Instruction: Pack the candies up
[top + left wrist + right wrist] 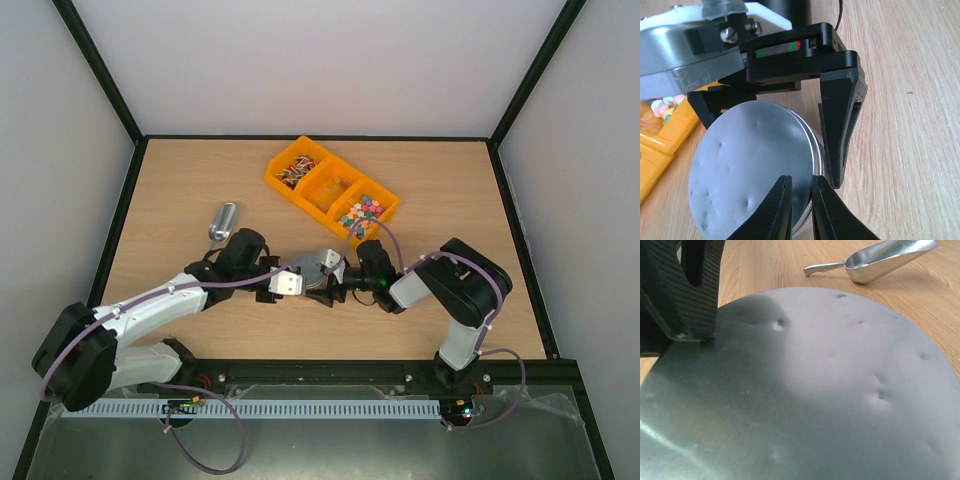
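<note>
One orange plastic three-compartment tray [297,200]; candies [362,211] uncountable, three kinds. One silver metal scoop [222,222]. One grey round metal tin [755,165].

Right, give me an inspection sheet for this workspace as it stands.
Surface: wooden table, no spills seen.
Job's things: candies in the three compartments of the orange tray: red-white-dark mix, amber, pastel cubes. None seen loose.
Clutter: silver scoop lying left of centre; grey round tin with a dented lid, between the arms.
Grippers: left end effector pinched on the tin's lid rim; right end effector with fingers against opposite sides of the tin.
Cables: purple cable along the left arm and the right arm, the right one looping over the tray's near corner.
Surroundings: white walls, black frame; nothing else seen.
</note>
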Action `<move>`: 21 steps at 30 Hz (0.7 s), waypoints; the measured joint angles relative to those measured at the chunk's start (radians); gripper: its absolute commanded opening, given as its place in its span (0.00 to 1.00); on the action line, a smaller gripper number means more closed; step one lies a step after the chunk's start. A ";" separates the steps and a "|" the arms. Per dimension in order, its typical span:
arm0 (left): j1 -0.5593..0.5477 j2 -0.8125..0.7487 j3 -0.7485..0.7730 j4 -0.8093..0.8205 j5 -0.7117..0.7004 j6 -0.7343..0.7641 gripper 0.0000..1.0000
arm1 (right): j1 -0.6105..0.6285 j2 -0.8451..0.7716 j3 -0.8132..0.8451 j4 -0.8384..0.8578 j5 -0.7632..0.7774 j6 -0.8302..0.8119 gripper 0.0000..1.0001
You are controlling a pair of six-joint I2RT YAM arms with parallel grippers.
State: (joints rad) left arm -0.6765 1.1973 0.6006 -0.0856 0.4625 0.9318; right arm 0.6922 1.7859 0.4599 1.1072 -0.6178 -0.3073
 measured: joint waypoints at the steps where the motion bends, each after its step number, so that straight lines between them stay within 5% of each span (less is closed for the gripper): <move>1: 0.006 0.000 0.000 0.000 0.001 0.000 0.13 | 0.000 0.000 0.000 0.002 0.003 0.000 0.48; 10: 0.093 0.001 0.000 0.001 -0.002 -0.031 0.12 | -0.006 0.000 -0.007 0.023 0.042 0.014 0.48; 15: 0.178 0.017 0.001 -0.019 -0.121 -0.064 0.15 | 0.010 0.000 -0.018 0.035 0.008 0.008 0.48; 21: 0.145 -0.050 0.002 -0.083 -0.103 -0.079 0.21 | 0.016 0.000 -0.018 0.034 0.005 0.023 0.48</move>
State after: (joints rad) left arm -0.5316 1.1469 0.6025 -0.1688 0.3599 0.8532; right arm 0.7078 1.7863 0.4419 1.1416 -0.6125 -0.2844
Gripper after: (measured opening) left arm 0.192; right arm 0.856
